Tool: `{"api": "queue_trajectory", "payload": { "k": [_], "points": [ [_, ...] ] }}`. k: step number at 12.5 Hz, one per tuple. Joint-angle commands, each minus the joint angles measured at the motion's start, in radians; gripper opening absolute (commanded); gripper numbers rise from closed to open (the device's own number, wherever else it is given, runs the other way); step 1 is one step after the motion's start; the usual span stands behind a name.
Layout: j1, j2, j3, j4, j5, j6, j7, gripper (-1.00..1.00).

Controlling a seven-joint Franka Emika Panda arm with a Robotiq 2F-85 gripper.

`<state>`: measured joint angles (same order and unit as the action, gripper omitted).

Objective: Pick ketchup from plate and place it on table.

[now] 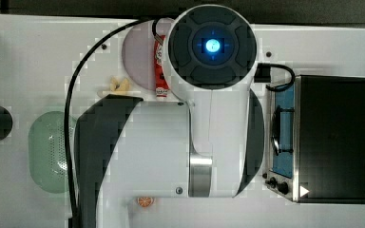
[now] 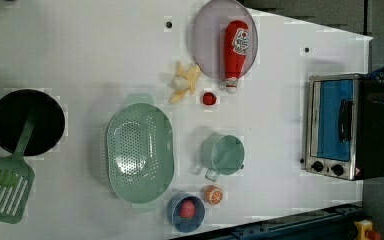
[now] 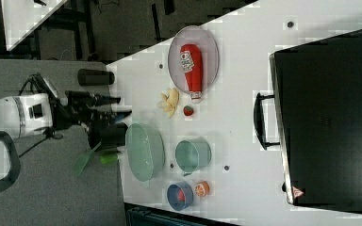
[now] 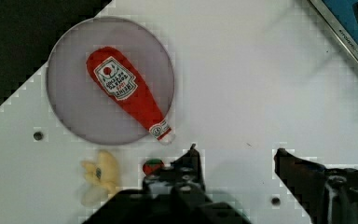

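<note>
The ketchup (image 4: 128, 95) is a slim red bottle with a white label, lying flat on the pale lilac plate (image 4: 74, 70), its white cap reaching over the rim. The left view has the ketchup (image 2: 235, 47) on the plate (image 2: 207, 35) near the far edge of the white table (image 2: 105, 50). In the top view my arm covers much of the ketchup (image 1: 160, 66) and the plate (image 1: 138, 57). My gripper (image 4: 237, 151) hangs above bare table beside the bottle's cap end. It is open, with nothing between its fingers (image 4: 193, 156).
A peeled banana piece (image 2: 185, 82) and a small red berry (image 2: 208, 98) lie just off the plate. A green perforated basket (image 2: 139, 150), green cup (image 2: 225, 154), blue bowl (image 2: 186, 212), orange slice (image 2: 213, 194), black pan (image 2: 27, 122) and toaster oven (image 2: 337, 127) also stand on the table.
</note>
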<state>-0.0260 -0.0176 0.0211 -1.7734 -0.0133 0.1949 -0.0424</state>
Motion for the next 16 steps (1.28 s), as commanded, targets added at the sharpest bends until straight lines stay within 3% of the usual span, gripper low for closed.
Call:
{"api": "queue_trajectory", "payload": {
  "k": [1, 3, 9, 16],
  "points": [
    [-0.104, -0.193, 0.046, -0.046, 0.026, -0.194, 0.047, 0.60],
    [-0.102, -0.185, 0.053, -0.052, 0.026, -0.190, 0.045, 0.99],
    [-0.083, -0.054, 0.107, -0.055, 0.026, -0.142, 0.010, 1.00],
    [-0.058, 0.210, 0.138, -0.053, 0.025, 0.092, -0.285, 1.00]
  ]
}}
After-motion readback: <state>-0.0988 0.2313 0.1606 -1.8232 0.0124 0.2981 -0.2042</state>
